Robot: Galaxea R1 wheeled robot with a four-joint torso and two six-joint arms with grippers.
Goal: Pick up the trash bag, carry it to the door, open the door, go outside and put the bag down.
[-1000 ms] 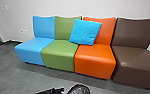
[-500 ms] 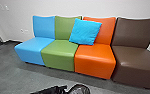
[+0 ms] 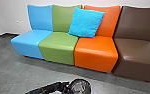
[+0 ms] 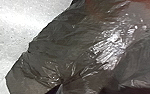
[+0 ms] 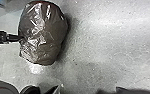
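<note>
At the bottom of the head view, the black left gripper is up against the dark, shiny trash bag. In the right wrist view, the narrow dark end of the left gripper meets one side of the rounded trash bag, which has the grey floor around it. Close up in the left wrist view, the thin plastic of the trash bag has creases running together at one spot. Whether the plastic is held there is hidden.
A row of joined seats stands along the wall: blue, green, orange and brown. A bright blue cushion leans on the green and orange backs. Grey floor lies before them.
The head camera has tilted downward, bringing more of the bag into sight. Before that tilt, the left arm rose a little beside the bag.
</note>
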